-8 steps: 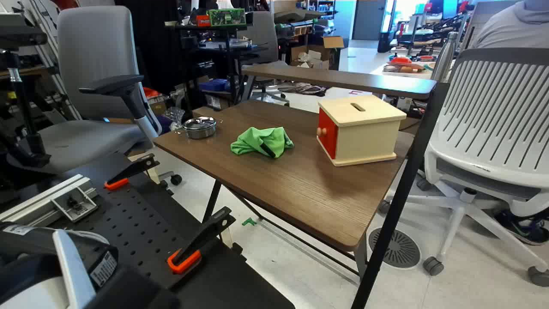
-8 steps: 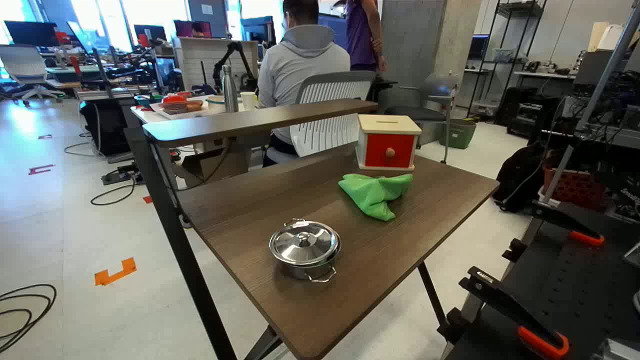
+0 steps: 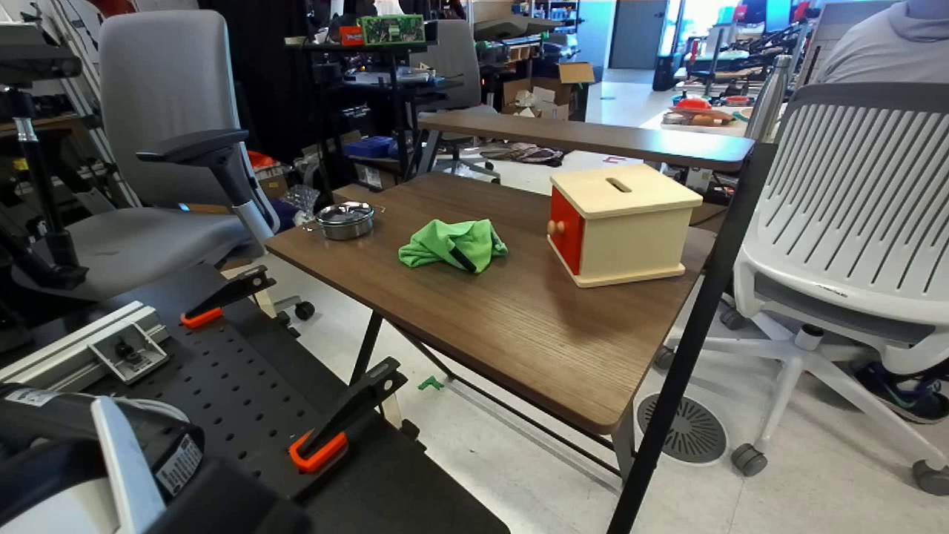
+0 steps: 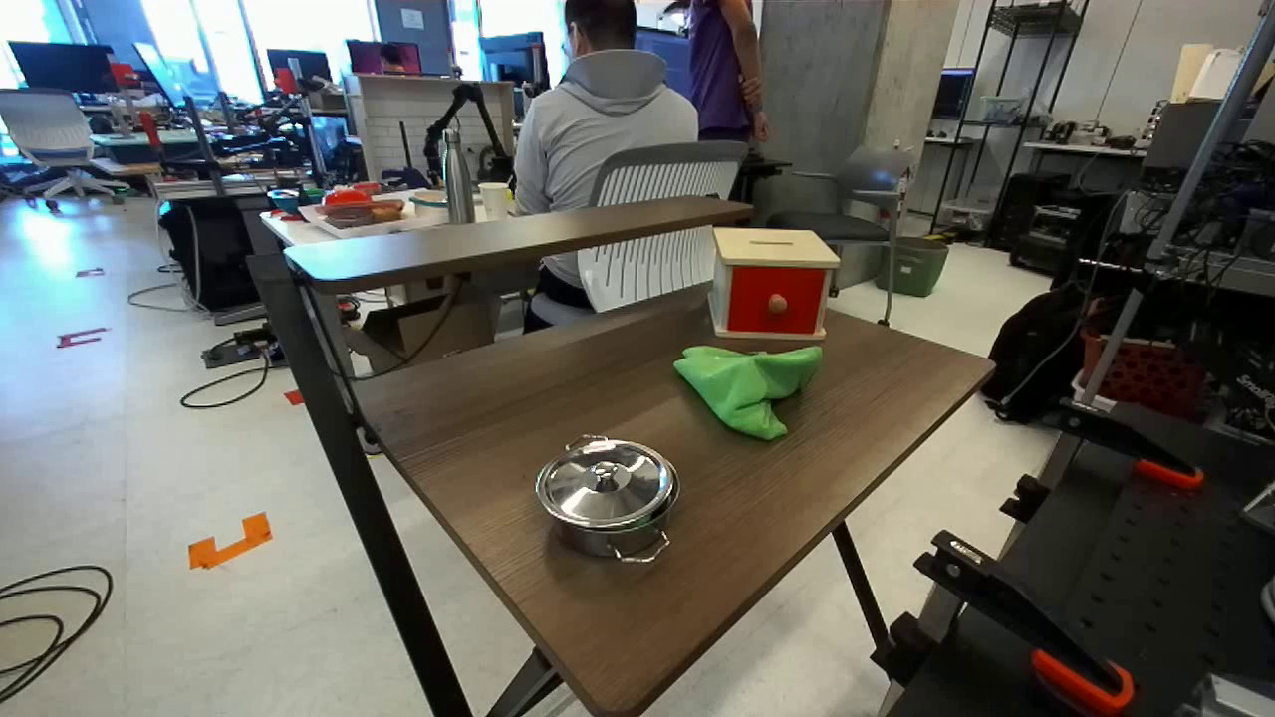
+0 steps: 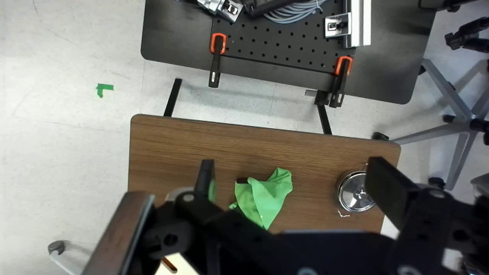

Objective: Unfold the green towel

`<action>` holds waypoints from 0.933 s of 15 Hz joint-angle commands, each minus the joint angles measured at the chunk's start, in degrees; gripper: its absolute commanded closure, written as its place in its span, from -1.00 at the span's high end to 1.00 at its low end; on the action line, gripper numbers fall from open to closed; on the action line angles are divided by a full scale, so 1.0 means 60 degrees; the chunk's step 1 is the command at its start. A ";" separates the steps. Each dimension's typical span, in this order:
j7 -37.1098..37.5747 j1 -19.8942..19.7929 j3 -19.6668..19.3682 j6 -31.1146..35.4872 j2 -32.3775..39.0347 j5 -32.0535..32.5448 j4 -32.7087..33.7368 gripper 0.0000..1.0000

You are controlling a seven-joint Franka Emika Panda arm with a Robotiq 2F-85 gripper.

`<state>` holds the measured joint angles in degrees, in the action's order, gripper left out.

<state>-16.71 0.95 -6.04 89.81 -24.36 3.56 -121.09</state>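
Observation:
The green towel (image 3: 445,241) lies crumpled and folded over itself on the brown table (image 3: 534,341), with a dark strip on one edge. It also shows in an exterior view (image 4: 747,386) and in the wrist view (image 5: 267,196), where my gripper hides its lower part. My gripper (image 5: 292,166) is wide open and empty. It is above the table, apart from the towel, with the towel seen between its fingers, nearer the left one. The gripper is out of view in both exterior views.
A wooden box (image 4: 775,289) with a red front stands beside the towel. A lidded steel pot (image 4: 606,498) stands on the towel's other side. A raised shelf (image 3: 593,137) runs along the table's far edge. A black bench (image 3: 245,386) with orange-tipped clamps stands alongside.

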 commanded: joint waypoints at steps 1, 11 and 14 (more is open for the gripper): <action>0.0315 0.0015 0.0031 0.1224 0.0129 -0.0665 -0.0510 1.00; 0.2487 -0.0019 0.0549 0.4332 0.3300 -0.2949 -0.0778 1.00; 0.3601 -0.0039 0.0733 0.4702 0.4217 -0.1943 -0.0740 1.00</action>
<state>-1.11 1.51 -3.17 116.48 -4.31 -12.84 -127.61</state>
